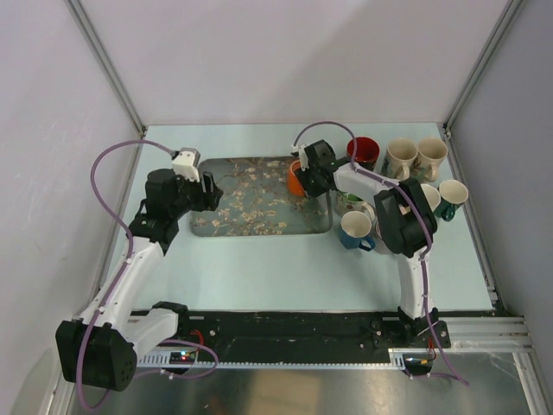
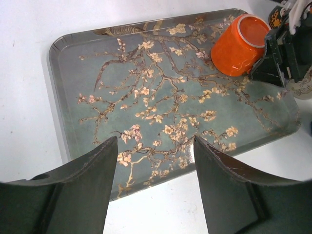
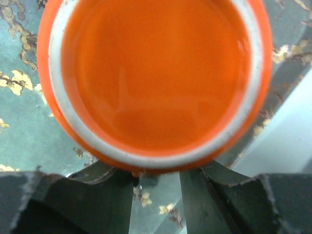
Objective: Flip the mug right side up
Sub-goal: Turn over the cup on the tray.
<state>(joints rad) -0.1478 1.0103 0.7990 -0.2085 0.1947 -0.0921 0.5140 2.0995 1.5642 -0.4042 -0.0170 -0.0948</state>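
An orange mug (image 1: 295, 177) stands upside down at the right end of the floral tray (image 1: 251, 207). In the right wrist view its base (image 3: 156, 73) with a pale foot ring faces the camera and fills the frame. My right gripper (image 1: 309, 179) is against the mug's right side. Its fingers (image 3: 97, 195) stand close together under the base, and the mug hides their tips and its own handle. In the left wrist view the mug (image 2: 236, 46) stands with its base up. My left gripper (image 2: 155, 146) is open and empty over the tray's near left edge.
Several upright mugs stand right of the tray: a red one (image 1: 364, 152), two cream ones (image 1: 401, 157) (image 1: 431, 156), a green-handled one (image 1: 451, 197) and a blue one (image 1: 355, 230). White walls enclose the table.
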